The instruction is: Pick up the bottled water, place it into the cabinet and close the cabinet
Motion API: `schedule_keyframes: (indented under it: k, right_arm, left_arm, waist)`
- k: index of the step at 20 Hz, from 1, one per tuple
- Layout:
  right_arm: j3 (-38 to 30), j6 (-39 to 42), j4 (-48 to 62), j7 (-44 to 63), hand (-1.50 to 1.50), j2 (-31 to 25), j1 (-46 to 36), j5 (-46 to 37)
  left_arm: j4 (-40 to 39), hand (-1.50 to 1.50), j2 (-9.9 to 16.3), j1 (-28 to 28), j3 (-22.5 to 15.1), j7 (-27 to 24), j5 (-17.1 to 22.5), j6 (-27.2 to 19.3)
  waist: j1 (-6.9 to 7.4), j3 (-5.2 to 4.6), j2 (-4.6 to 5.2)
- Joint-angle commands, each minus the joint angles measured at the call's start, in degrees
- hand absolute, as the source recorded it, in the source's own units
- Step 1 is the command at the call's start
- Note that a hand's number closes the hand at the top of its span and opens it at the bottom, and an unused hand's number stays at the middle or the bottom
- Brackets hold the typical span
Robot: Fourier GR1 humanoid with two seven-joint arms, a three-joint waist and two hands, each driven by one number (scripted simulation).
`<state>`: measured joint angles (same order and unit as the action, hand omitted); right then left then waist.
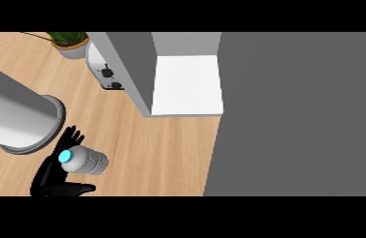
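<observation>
Near the counter's [157,150] lower-left edge, the left hand [55,171] seemingly curls round the bottled water [84,160].

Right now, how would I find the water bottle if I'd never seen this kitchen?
Start at the wooden counter and go to its near left part, in front of the big grey cylinder. A black hand sits there with the bottle against it. It is the only pale, ribbed thing with a bright turquoise cap, far from the toaster and potted plant.
</observation>
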<state>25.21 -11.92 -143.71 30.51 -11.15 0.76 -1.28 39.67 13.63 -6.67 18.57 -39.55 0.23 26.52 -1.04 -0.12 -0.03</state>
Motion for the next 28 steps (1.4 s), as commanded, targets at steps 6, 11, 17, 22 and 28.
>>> schedule_keyframes:
  k: [6, 11, 17, 22, 28]
  right_arm:
    - [-2.91, -0.35, -9.34, 4.56, -1.50, -1.81, 0.54, -0.20]
    - [-0.44, -1.53, -6.88, 2.35, -1.50, -0.35, 1.47, -2.48]
    - [-0.88, -0.27, -9.62, -1.69, -1.50, -2.36, 7.76, -0.25]
    - [-7.07, 1.53, -5.70, -3.90, -1.50, -2.85, 6.71, 4.48]
    - [-8.75, 3.14, -7.50, -5.73, -1.50, -3.64, 10.51, 5.69]
  left_arm:
    - [-10.68, -1.50, -0.42, -7.01, -0.07, -5.03, 0.45, 1.28]
    - [-14.06, -1.50, 0.60, -9.52, 0.64, -4.96, 2.45, 4.52]
    - [-13.65, 1.50, -2.04, -7.73, -1.45, -6.98, 2.59, 6.97]
    - [-15.57, 1.50, -1.89, -11.05, -1.94, -5.77, 3.52, 9.70]
    - [-9.87, 1.50, -3.51, -9.79, -5.75, -13.38, -0.77, 1.26]
  waist:
    - [0.12, 0.02, 0.07]
    - [0.27, 0.03, 0.03]
    - [-0.20, 0.06, -0.08]
    - [0.13, 0.06, 0.13]
    - [0.03, 0.11, -0.04]
